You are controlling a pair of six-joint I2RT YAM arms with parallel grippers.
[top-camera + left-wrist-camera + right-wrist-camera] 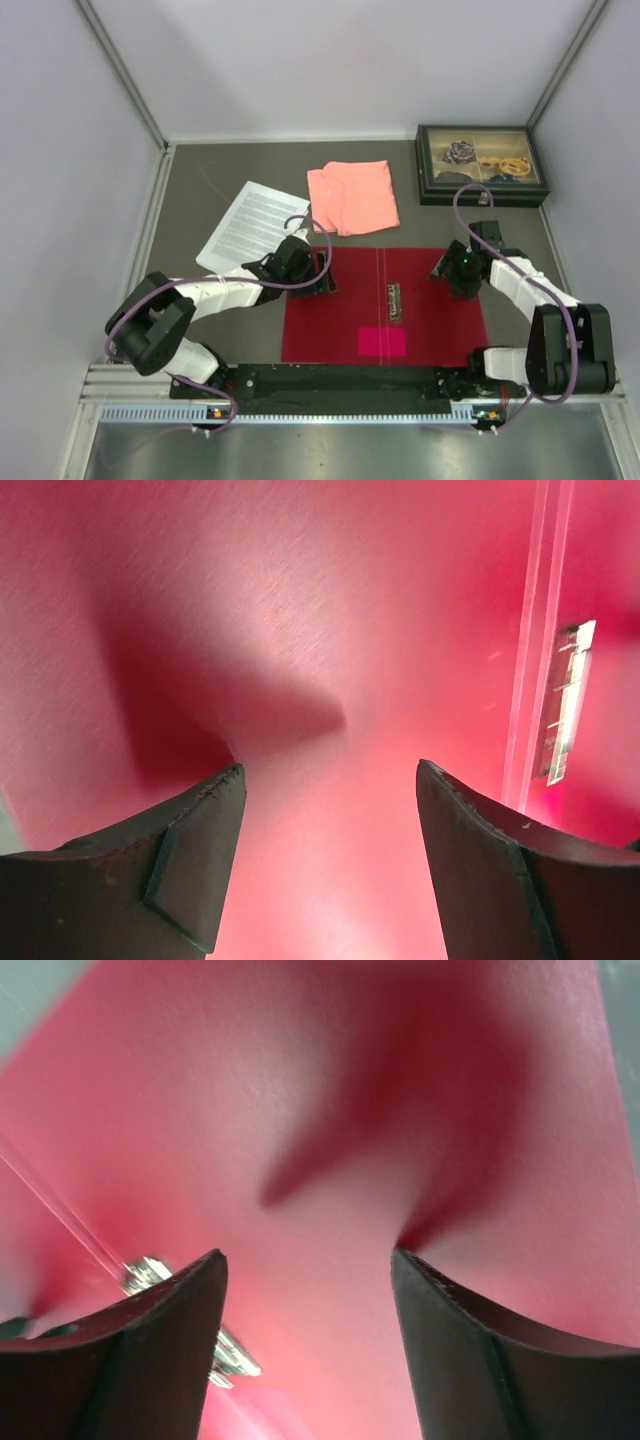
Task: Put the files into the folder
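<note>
The red folder (pixel 340 320) lies opened flat on the table, its metal clip (pixel 395 300) just right of the centre fold. The files (pixel 252 225), white printed sheets, rest on the table beyond the folder's far left corner. My left gripper (pixel 318 272) is low over the folder's far left part, open, with only red plastic (pixel 330 630) between its fingers and the clip (pixel 566 702) off to its right. Over the far right part my right gripper (pixel 455 268) is open too, tips close to the surface (pixel 320 1110), the clip (pixel 150 1273) behind its left finger.
A salmon-pink folded cloth (pixel 351 196) lies just beyond the folder's far edge. At the back right stands a black glass-lidded box (pixel 481 165) holding small items. White walls enclose the table on three sides. A bright pink patch (pixel 382 341) shows on the folder's near part.
</note>
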